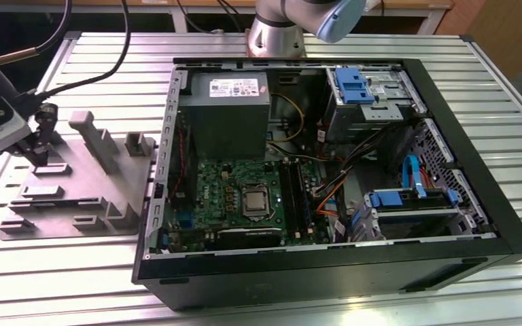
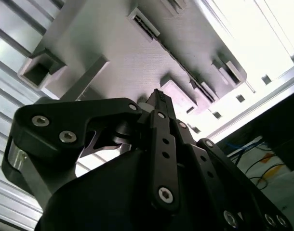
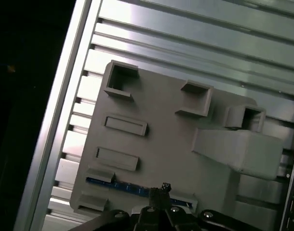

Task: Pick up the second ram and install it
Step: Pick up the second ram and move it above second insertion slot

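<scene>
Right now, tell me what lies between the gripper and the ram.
Nothing. In the first wrist view the gripper is above the blue ram, which lies on the grey fixture; only free air is left between them.

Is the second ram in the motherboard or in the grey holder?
In the grey holder: the first wrist view shows the second ram lying in its slot, the gripper above it.
</scene>
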Robot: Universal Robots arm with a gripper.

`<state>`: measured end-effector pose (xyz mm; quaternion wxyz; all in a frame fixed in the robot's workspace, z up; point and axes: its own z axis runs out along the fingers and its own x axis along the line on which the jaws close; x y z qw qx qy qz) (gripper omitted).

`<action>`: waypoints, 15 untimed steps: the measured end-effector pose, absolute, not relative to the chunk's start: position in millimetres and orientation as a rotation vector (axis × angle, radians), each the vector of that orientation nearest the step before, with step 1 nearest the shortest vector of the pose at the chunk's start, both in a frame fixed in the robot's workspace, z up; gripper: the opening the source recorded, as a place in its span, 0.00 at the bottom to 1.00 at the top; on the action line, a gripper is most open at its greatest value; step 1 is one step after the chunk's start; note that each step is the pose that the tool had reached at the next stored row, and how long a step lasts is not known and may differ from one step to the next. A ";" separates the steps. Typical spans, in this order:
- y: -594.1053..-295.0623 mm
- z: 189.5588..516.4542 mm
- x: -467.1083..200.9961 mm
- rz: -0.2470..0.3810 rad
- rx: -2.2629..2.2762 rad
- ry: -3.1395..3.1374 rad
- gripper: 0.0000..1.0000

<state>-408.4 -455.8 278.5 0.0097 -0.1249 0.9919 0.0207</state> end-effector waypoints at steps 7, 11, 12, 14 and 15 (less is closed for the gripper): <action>-455.8 276.0 -408.4 0.065 -0.587 3.068 0.10; -455.8 274.0 -408.4 0.065 -0.699 3.047 0.10; -455.8 273.5 -408.4 0.065 -0.727 3.041 0.10; -455.8 272.5 -408.4 0.066 -0.781 3.028 0.10; -455.8 272.0 -408.4 0.066 -0.809 3.021 0.10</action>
